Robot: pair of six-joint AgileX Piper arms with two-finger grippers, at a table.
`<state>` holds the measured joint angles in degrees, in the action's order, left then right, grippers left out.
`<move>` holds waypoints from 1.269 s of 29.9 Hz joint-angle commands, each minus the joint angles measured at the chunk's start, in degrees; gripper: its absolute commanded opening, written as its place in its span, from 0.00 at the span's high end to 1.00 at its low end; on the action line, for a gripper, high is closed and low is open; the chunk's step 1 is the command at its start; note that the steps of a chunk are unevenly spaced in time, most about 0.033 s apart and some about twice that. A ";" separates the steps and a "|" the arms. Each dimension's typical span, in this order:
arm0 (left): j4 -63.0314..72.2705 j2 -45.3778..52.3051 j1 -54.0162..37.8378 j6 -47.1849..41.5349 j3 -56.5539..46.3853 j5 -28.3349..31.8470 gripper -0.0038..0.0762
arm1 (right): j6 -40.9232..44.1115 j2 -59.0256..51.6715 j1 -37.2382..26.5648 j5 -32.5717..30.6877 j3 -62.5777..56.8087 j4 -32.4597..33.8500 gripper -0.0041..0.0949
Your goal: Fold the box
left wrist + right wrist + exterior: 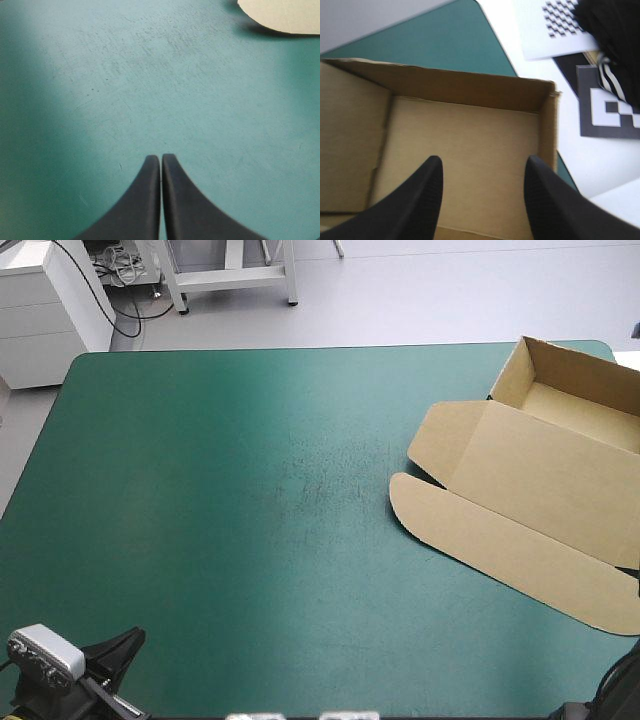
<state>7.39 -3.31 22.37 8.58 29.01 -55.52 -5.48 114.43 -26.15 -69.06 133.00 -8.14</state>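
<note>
High view, box: The box [540, 480] is set at the far right corner of the table [250, 490] and runs past the right edge of the view.
High view, form: The tray [575, 390] is raised at the far end, with its walls upright. The lid [545, 485] is laid flat toward the table's middle. It is ended by a rounded flap [500, 550], and a tab [440, 445] is seen at its side.
High view, left gripper: The left gripper [128, 638] is seen at the near left corner, well apart from the box.
Left wrist view, left gripper: The fingers [145, 200] are pressed together with nothing between them, over bare table. Only the flap's rounded end [285, 15] is seen, far ahead.
Right wrist view, right gripper: The fingers of the right gripper [482, 167] are spread and nothing is held. The tray floor [465, 140] is seen between and ahead of them. One wall [547, 130] stands between the floor and the printed sheets [560, 25] beyond the table's edge.
Handling: The board is judged light, stiff across its panels and compliant only at the creases. It is likely to slide if pushed, and its edges may be crushed by a hard pinch.
Hold: The lid is best taken edge-on near the flap while the tray is steadied at a wall or pressed down on its floor.
</note>
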 commanded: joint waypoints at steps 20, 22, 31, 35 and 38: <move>0.53 -1.00 0.25 -0.64 1.28 4.15 0.96 | -12.02 -70.69 24.87 21.79 -70.05 0.01 0.97; 0.53 -1.00 0.25 -0.64 1.28 4.15 0.96 | -12.02 -78.08 24.87 23.70 -78.21 0.01 0.97; 0.53 -1.00 0.25 -0.64 1.28 4.15 0.96 | -10.12 -103.28 24.87 24.27 -100.06 -0.69 0.97; 0.63 -1.00 0.25 -0.64 1.28 4.15 0.96 | -10.62 -107.62 24.87 24.38 -103.49 0.39 0.97; 0.80 -1.00 0.25 -0.25 1.28 4.15 0.96 | -11.43 -109.07 24.87 25.09 -104.56 0.12 0.97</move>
<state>7.39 -3.31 22.37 8.58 29.01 -55.52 -15.89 5.36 -1.37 -48.87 27.64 -7.81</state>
